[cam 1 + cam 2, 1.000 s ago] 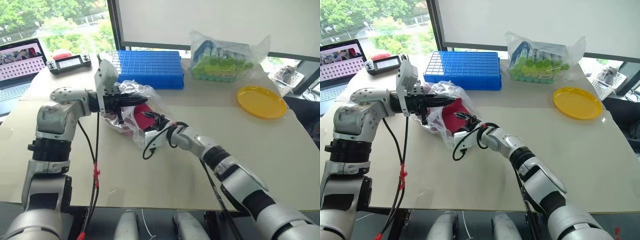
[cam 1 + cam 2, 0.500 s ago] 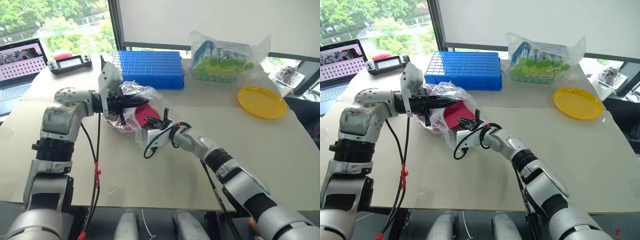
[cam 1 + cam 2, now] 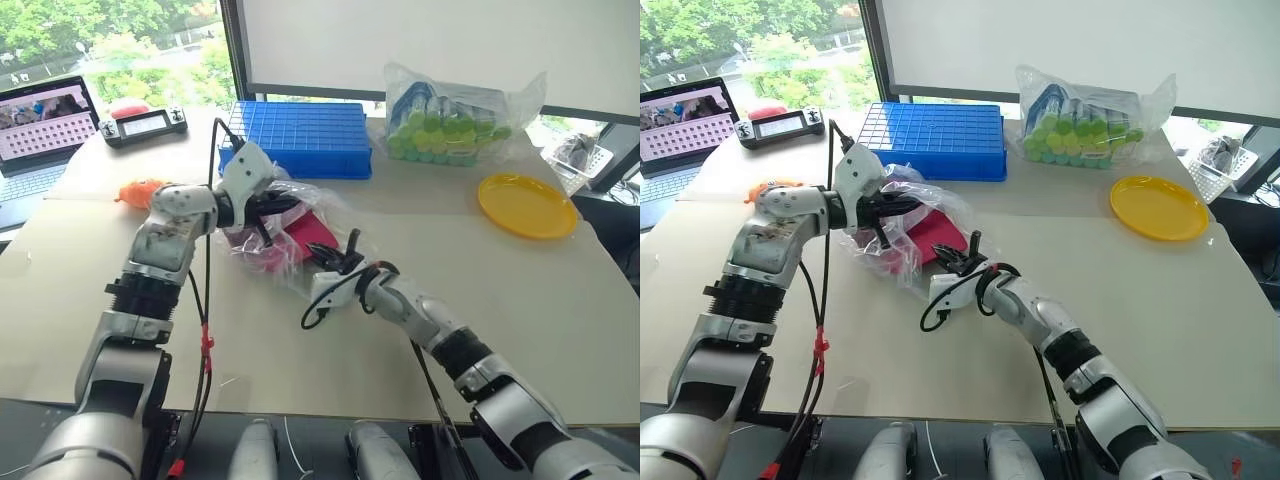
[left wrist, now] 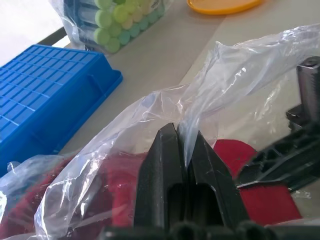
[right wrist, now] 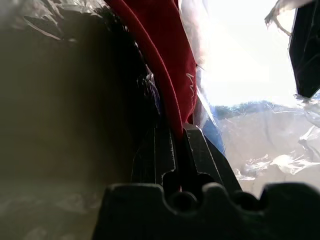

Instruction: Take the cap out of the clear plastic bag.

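**Both hands pinched at the bagged cap**

Farthest to the left of the left hand sit a laptop [image 3: 40, 120] and a black handheld controller [image 3: 142, 124] on the table [image 3: 560, 290], with a small orange toy [image 3: 135, 191] lying just beside the left forearm. The left hand [image 3: 283, 205] has its two black fingers [image 4: 170, 165] pressed together on a fold of the clear plastic bag [image 3: 300, 215], holding the film up off the table. The blue tray [image 3: 298, 136] lies just beyond this hand.

The cap [image 3: 305, 235] is inside the bag, between the two hands, its red fabric showing through the crinkled plastic. The right hand [image 3: 335, 262] reaches into the bag's mouth from the near side, its fingers [image 5: 200, 150] closed on the edge of the cap's red cloth.

Well to the right of the right hand stand a puffed clear bag of green and blue items [image 3: 455, 122] and a yellow plate [image 3: 525, 204].
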Tool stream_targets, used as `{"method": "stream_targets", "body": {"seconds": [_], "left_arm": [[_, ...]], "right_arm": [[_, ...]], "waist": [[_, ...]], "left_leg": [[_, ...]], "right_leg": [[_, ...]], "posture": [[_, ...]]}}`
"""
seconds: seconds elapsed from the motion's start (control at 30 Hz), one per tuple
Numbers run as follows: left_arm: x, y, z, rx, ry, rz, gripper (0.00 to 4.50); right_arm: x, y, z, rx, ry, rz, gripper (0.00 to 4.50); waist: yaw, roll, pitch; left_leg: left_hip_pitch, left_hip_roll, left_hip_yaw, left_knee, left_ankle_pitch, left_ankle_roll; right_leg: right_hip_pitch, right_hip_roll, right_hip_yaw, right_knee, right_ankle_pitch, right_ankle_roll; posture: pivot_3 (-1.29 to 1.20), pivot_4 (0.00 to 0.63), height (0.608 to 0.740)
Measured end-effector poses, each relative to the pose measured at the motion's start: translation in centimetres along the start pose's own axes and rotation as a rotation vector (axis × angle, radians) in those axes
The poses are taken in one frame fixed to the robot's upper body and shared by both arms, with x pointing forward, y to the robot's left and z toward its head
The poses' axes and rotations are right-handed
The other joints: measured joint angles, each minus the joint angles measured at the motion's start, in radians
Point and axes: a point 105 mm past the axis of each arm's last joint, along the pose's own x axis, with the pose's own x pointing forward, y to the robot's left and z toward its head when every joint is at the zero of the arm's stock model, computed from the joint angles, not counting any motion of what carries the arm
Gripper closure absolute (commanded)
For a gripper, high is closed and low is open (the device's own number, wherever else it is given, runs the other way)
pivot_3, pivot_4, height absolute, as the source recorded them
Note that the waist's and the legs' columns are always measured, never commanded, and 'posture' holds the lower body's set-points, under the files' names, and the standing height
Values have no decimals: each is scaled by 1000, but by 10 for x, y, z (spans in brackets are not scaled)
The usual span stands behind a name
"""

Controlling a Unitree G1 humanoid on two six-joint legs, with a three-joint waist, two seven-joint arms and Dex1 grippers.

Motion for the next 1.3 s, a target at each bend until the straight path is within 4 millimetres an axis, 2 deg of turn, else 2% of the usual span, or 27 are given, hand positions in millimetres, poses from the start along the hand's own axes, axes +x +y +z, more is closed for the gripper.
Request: {"method": "stream_targets", "body": {"seconds": [0.2, 0.4, 0.47, 0.67, 0.73, 0.83, 0.93, 1.07, 1.2, 1.3], "left_arm": [[5, -6, 0, 31, -2, -18, 4500], [5, -12, -4, 35, -4, -35, 4500], [5, -12, -2, 40, -8, -36, 4500], [7, -17, -1, 34, -22, -48, 4500], [7, -17, 0, 39, -29, -46, 4500], [9, -17, 3, 43, -41, -42, 4500], [9, -16, 2, 41, -40, -35, 4500], [9, -14, 5, 48, -51, -29, 4500], [9, -13, 4, 49, -51, -26, 4500], [9, -13, 4, 53, -50, -25, 4500]], "right_arm": [[-25, -8, -2, 30, 62, -41, 4444], [-48, -37, -17, 193, 188, -142, 4444], [-52, -43, -14, 258, 178, -145, 4444], [-80, -47, 5, 704, 89, -68, 4444], [-90, -60, 8, 852, 55, -73, 4444], [-97, -78, 0, 854, 75, -93, 4444], [-98, -83, -4, 886, 86, -124, 4444], [-104, -92, -6, 1081, 34, -183, 4444], [-120, -104, -9, 1121, 27, -179, 4444], [-136, -114, -10, 1288, -61, -220, 4444]], "waist": [[9, 0, 0], [17, 0, 0], [17, 0, 0], [16, 0, 0], [15, 0, 0], [11, 0, 0], [11, 0, 0], [13, 0, 0], [19, 0, 0], [18, -1, 0]], "left_leg": [[0, 0, 0, 0, 0, 0], [0, 0, 0, 0, 0, 0], [0, 0, 0, 0, 0, 0], [0, 0, 0, 0, 0, 0], [1, 0, 0, 1, 0, 0], [1, 0, 0, 0, 0, 0], [1, 0, 0, -2, 0, 0], [-1, 0, 0, -2, 0, 0], [-1, -1, 0, -2, 0, 0], [-1, -1, 0, -2, 0, 0]], "right_leg": [[0, 0, 0, 0, 0, 0], [0, 0, 0, 0, 0, 0], [1, 0, 0, -1, 0, 0], [2, 0, 0, -2, 0, 0], [2, 0, 0, -1, 0, 0], [2, 0, 0, -1, 0, 1], [1, 0, 0, -2, -4, 6], [1, 0, 0, -4, 0, 0], [1, 0, 0, -4, 0, 0], [1, 0, 0, -4, 0, 0]], "posture": [[0, 150, 713], [0, 150, 713], [0, 150, 713], [0, 150, 713], [0, 150, 713], [0, 150, 713], [0, 150, 713], [0, 150, 713], [0, 150, 713], [0, 150, 713]]}}
